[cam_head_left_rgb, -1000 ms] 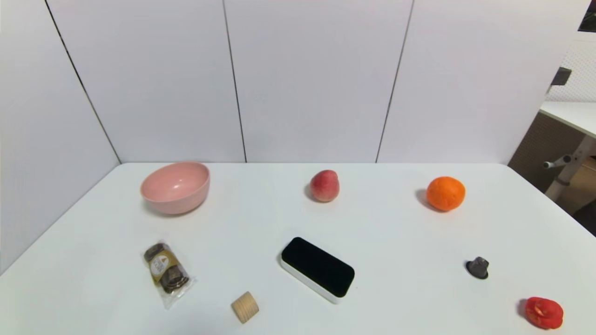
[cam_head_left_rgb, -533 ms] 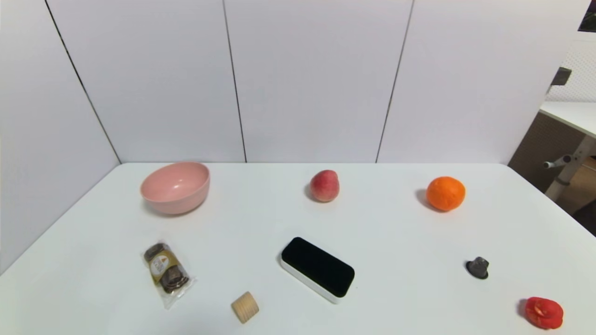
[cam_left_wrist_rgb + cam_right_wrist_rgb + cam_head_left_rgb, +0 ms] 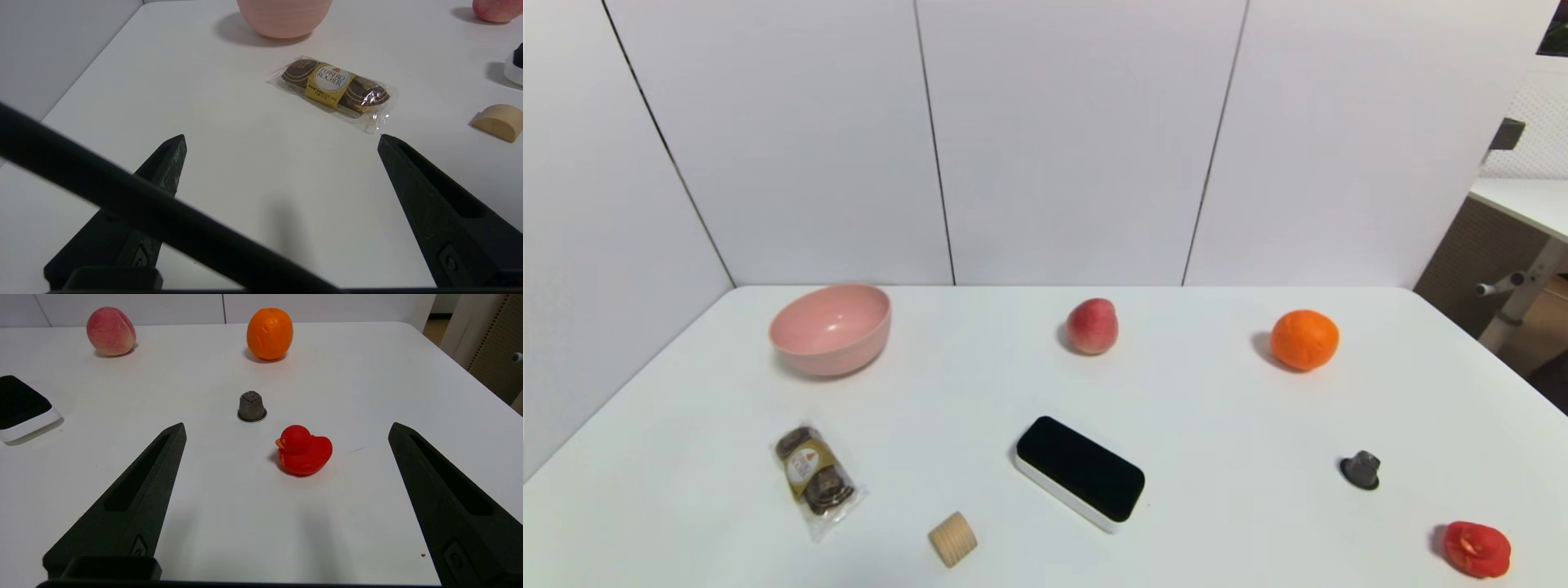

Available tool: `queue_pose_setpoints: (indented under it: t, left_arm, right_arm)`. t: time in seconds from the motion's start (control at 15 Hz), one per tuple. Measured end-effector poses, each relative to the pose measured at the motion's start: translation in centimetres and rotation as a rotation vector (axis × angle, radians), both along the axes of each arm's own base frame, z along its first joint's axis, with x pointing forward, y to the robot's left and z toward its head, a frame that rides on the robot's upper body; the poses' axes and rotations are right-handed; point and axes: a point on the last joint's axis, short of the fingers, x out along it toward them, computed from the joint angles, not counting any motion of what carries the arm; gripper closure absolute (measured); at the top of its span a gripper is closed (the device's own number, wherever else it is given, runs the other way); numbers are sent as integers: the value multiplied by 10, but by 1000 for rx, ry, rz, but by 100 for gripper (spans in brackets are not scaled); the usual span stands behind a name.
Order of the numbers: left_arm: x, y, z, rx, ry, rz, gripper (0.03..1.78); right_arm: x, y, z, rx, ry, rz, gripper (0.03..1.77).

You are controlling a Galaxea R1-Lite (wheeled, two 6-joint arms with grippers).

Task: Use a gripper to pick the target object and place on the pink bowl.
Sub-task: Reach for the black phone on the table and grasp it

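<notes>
Fig. Start pose, pre-reach. Left gripper (image 3: pixel 282 139): fingers spread wide, nothing btwn them, held low over the near-left table (image 3: pixel 980 392); right gripper (image 3: pixel 286 428): likewise wide apart and empty, near-right side. Neither shows in head view. Target object (image 3: pixel 1081 471) lies flat, black top up, centre-front, untouched, just beside wooden cylinder (image 3: pixel 952 538); snack packet (image 3: pixel 815 479) further left. Pink bowl (image 3: pixel 831 328) far-left, well apart from target. Step: approach not yet begun. Next move prob. needs one arm brought over the block, jaws across its narrow width.
</notes>
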Motion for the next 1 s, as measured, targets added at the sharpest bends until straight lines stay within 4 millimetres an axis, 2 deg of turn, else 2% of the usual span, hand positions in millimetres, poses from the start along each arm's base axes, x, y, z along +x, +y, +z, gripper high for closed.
queue_pose_setpoints:
  t: [0.13, 0.4, 0.6, 0.73, 0.87, 1.0]
  left_arm:
    - [4, 0, 25, 4, 1, 0, 12]
    - [27, 0, 105, 40, -20, -2, 12]
    - [69, -1, 163, 120, -26, -39, 12]
    - [102, -6, 193, 175, -27, -107, 12]
    - [138, -19, 212, 220, -16, -221, 12]
    - [165, -44, 223, 244, -8, -361, 12]
  right_arm:
    - [0, 0, 0, 0, 0, 0, 9]
    - [0, 0, 0, 0, 0, -1, 9]
    - [0, 0, 0, 0, 0, 0, 9]
    - [0, 0, 0, 0, 0, -1, 9]
    - [0, 0, 0, 0, 0, -1, 9]
    - [0, 0, 0, -1, 0, -1, 9]
